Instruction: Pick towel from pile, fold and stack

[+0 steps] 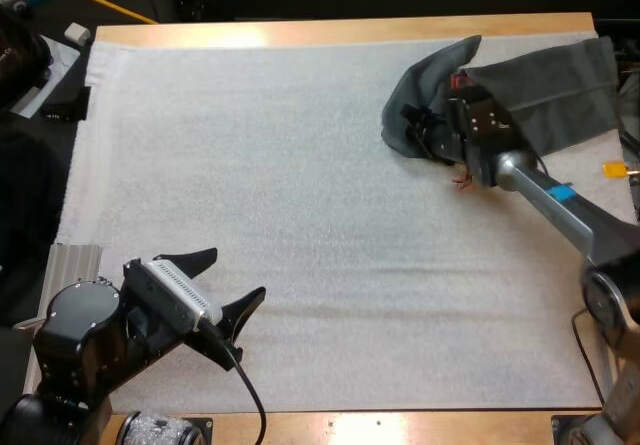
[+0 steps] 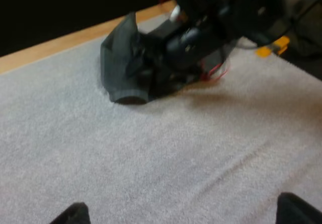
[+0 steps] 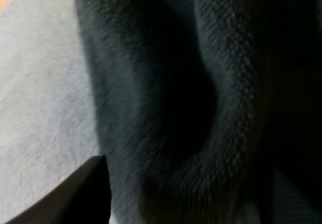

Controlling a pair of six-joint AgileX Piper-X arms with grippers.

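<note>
The towel lies at 1 o'clock on the mat, against the far edge. Its long part is spread flat toward 2 o'clock and its other end is heaped into a hood. The right gripper pushes into that heaped end from the 4 o'clock side, low to the mat, probably because bunched cloth gives more to seize than a flat edge. Whether it has hold of the cloth I cannot tell. The left gripper hovers at 7 o'clock, well apart from the towel, jaws wide apart and empty. I judge it is parked clear of the work until the fold needs a second corner held.

The high view gives the towel's whole lie, including the flat stretch. The left wrist view adds the side-on shape: the heaped end stands off the mat in a peak beside the right gripper. The right wrist view shows the cloth close up, a fold curled round a dark hollow, with bare mat just beside it.
</note>
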